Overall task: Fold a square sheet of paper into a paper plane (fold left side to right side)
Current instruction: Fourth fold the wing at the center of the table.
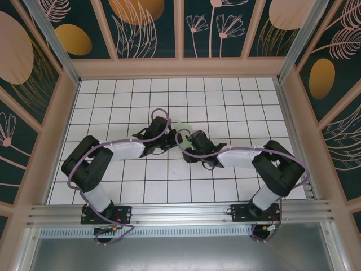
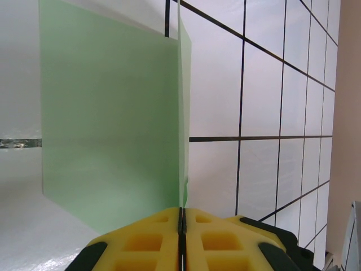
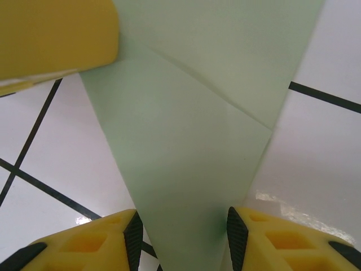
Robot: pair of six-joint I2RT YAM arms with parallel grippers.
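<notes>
The left fingers (image 2: 146, 243) are pressed flat together with the paper (image 2: 113, 124) pinched between them. It stands up from that pinch as a pale green sheet, a second layer showing along the edge right of the left fingers. Holding it on edge like this lifts it off the bench (image 1: 113, 101), probably so the other arm can get a finger on each side, which a sheet lying flat would not allow.

The right fingers (image 3: 84, 243) sit just to the right of the left fingers and stand partly apart. A tapering part of the paper (image 3: 186, 141) runs down through the gap. I cannot tell whether the pads touch the paper's edges, but nothing is squeezed yet. A diagonal crease crosses the paper above them, so some folding is already done, though this is no finished dart. From above, the paper (image 1: 181, 126) peeks out just beyond the left fingers, where the two arms meet.

The straddling pose looks like preparation for a pinch on the narrow end, either to take over the hold or to sharpen a fold.
</notes>
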